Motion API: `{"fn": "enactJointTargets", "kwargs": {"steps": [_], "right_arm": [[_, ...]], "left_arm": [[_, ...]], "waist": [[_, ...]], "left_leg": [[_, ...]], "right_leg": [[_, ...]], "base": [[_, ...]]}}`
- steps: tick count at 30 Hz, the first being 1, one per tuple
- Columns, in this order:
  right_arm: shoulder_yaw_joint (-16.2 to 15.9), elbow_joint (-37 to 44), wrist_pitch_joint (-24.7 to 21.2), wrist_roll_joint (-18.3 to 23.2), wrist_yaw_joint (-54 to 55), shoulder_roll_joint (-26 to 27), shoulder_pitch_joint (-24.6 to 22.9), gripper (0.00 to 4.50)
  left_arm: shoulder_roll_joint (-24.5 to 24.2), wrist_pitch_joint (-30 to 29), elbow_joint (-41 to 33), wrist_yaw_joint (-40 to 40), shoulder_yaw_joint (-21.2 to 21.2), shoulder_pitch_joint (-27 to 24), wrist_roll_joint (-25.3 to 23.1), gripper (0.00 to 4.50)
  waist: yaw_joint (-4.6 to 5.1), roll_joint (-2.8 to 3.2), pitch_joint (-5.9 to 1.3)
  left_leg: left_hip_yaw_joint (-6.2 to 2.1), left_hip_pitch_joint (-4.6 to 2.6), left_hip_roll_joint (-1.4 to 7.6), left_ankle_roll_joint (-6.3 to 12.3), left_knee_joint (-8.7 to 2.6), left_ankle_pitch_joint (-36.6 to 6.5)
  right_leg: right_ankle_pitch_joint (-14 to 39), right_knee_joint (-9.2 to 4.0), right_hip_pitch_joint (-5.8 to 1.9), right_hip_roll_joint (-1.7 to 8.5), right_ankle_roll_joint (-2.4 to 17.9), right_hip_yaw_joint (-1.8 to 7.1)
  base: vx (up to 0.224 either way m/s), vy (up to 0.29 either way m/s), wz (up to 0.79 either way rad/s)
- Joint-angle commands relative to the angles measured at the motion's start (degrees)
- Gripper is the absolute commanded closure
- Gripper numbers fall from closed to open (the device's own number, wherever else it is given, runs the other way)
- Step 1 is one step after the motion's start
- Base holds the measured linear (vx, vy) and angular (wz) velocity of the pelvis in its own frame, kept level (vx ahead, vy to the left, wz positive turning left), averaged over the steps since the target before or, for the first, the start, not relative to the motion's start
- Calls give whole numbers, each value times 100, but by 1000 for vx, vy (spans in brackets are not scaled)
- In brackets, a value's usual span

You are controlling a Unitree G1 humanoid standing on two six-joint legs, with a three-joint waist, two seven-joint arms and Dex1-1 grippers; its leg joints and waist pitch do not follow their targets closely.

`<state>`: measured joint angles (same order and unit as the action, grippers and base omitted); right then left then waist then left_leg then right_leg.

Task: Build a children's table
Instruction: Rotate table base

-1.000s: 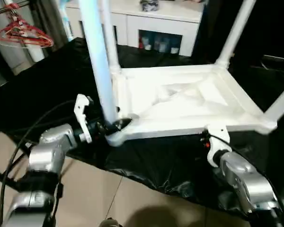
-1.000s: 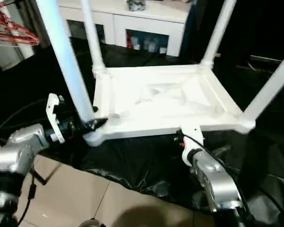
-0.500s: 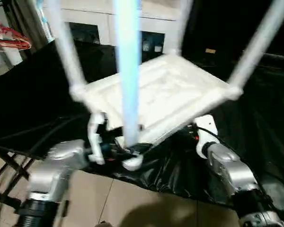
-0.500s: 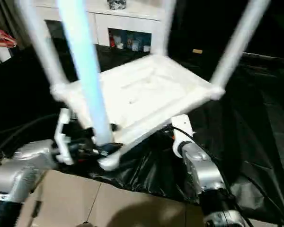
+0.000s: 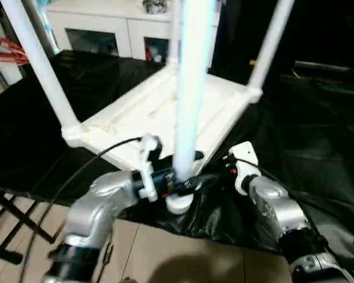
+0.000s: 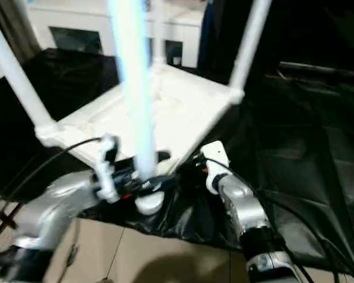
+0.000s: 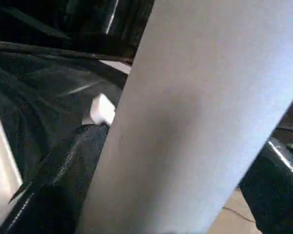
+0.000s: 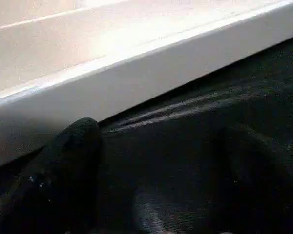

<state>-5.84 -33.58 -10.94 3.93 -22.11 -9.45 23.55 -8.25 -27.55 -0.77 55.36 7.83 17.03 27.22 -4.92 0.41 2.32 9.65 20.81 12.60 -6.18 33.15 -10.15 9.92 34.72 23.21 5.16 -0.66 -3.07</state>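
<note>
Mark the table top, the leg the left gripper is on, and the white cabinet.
Table top [image 5: 143,124]: left eye view, ribbed underside.
Near leg [image 5: 192,76]: left eye view, mid-shaft.
Left gripper [image 5: 186,184]: left eye view, at the leg's base.
White cabinet [image 5: 115,22]: left eye view, front panel.

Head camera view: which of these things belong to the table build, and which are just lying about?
Part of the job:
- table top, upside down on the black sheet
- four legs standing in its corners; nearest leg
- left gripper, shut on that leg's base
- right gripper at the top's near edge

Lying about:
- white cabinet
- red hangers
</note>
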Motion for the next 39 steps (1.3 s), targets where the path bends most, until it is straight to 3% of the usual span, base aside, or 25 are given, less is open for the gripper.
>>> {"fn": "enactJointTargets", "kwargs": {"steps": [1,5,15,18,19,20,24,29,30,31,33,35,39], "right_arm": [[-332,-115,78,48,-321,303,82,0],[-316,-399,259,-49,-211,382,206,0],[-189,-697,522,-61,-341,429,311,0],[-184,-728,573,-62,-379,418,305,0],[-172,-716,592,-59,-367,424,292,0],[-172,-716,592,-59,-367,424,292,0],[-49,-691,709,-61,-251,417,287,0],[267,-270,763,63,-81,195,101,0],[320,-52,735,98,-102,129,-7,0],[352,119,708,120,-125,79,-95,0],[419,470,671,144,-151,-16,-287,0],[469,705,638,174,-161,-68,-410,0],[604,1345,476,262,-186,-200,-694,0]], "left_arm": [[240,155,-9,-20,389,219,-23,8],[458,376,242,-183,461,361,-199,8],[778,928,704,-623,361,521,-558,8],[907,982,742,-724,358,527,-565,8],[1002,1014,799,-810,354,547,-573,8],[1002,1014,799,-810,354,547,-573,8],[1146,1179,971,-1004,393,612,-708,8],[820,1421,1082,-871,357,678,-917,8],[704,1360,1003,-727,321,643,-847,8],[619,1306,933,-617,292,606,-786,8],[441,1210,803,-455,244,489,-696,8],[321,1221,753,-374,228,397,-696,8],[15,1214,661,-189,72,164,-596,8]], "waist": [[-62,24,-321],[-52,26,-320],[-43,19,-299],[-47,30,-302],[-53,101,-302],[-38,65,-298],[-46,84,-287],[-78,79,-291],[-83,46,-286],[-92,70,-296],[-100,31,-310],[-123,73,-304],[-151,82,-303]], "left_leg": [[44,23,-39,-17,-407,-1423],[41,18,-38,-8,-405,-1415],[41,-9,-36,13,-419,-1735],[39,-17,-31,28,-420,-1774],[30,-23,-29,21,-422,-1790],[43,-20,-31,30,-417,-1799],[36,-28,-33,36,-426,-1961],[31,-36,-36,70,-429,-1937],[30,-14,-40,91,-435,-1850],[27,-3,-37,110,-434,-1743],[37,-1,-29,136,-421,-1583],[39,7,-18,158,-419,-1463],[42,4,-21,170,-423,-1420]], "right_leg": [[1404,-423,-307,183,944,147],[1316,-410,-310,169,1016,143],[1719,-467,-282,162,955,164],[1706,-469,-276,159,976,168],[1689,-460,-271,162,996,168],[1672,-482,-268,151,996,168],[1868,-509,-257,154,977,164],[1995,-515,-251,159,887,169],[1961,-509,-271,160,859,170],[1884,-491,-271,169,865,176],[1659,-464,-275,162,918,181],[1460,-443,-269,165,976,188],[1341,-423,-269,144,943,193]], "base": [[0,0,0],[0,0,0],[0,0,0],[0,0,0],[0,0,0],[0,0,0],[0,0,0],[0,0,0],[0,0,0],[0,0,0],[0,0,0],[0,0,0],[0,0,0]]}}
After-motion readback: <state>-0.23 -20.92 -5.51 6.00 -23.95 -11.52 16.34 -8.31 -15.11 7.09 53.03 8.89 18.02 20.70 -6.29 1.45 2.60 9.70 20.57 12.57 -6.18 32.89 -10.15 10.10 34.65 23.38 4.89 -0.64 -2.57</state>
